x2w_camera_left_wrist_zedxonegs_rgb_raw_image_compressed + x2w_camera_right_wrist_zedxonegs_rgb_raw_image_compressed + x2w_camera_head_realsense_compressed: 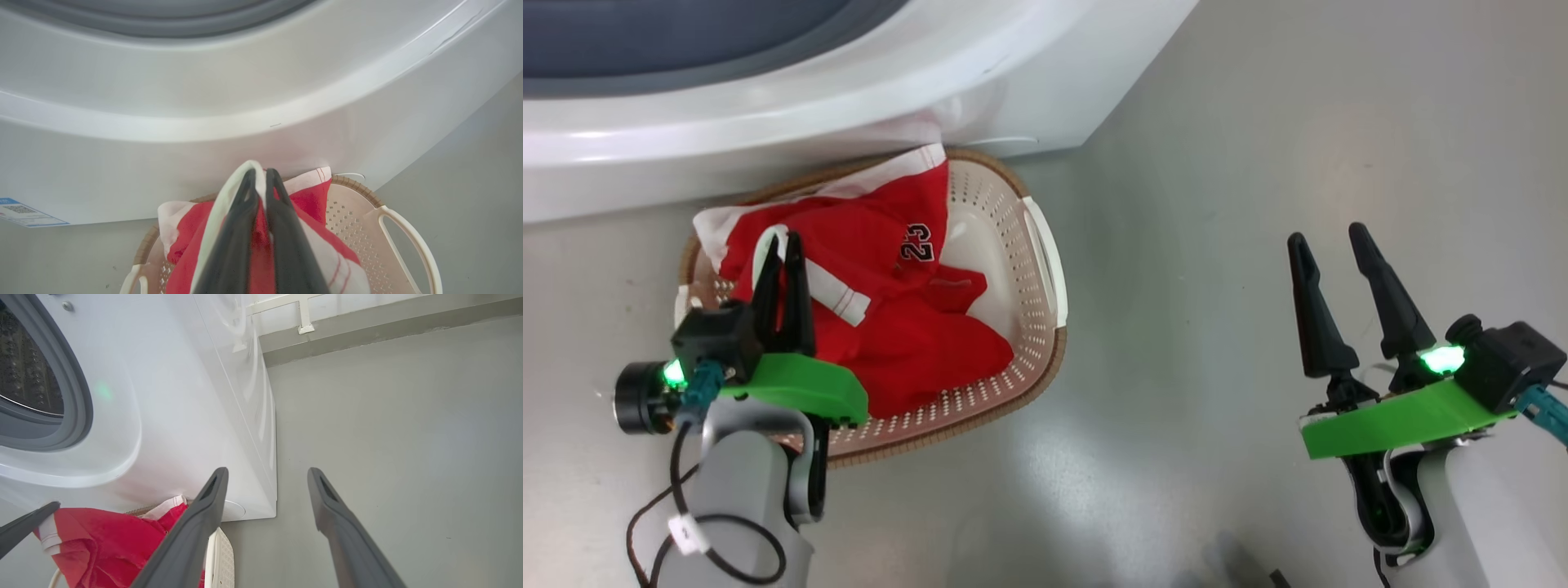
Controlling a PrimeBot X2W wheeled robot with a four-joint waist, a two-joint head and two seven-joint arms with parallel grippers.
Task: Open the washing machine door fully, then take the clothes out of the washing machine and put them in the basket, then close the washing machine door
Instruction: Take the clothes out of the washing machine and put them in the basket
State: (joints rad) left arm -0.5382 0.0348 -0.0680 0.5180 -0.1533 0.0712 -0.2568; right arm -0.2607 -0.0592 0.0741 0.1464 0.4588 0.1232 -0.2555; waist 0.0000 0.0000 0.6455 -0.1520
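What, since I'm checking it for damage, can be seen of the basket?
The basket is cream-white perforated plastic, a rounded rectangle with a brown woven-look rim and white side handles. It stands upright on the grey floor before the washing machine, holding red clothes that drape over its far rim. No damage shows.

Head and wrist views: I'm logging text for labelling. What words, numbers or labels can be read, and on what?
"23": on the red clothes in the basket.
Blue label sticker on the washing machine: print too blurred to read.

Bright even light; floor (1029, 482) glare; left pincer (261, 174) blurred.
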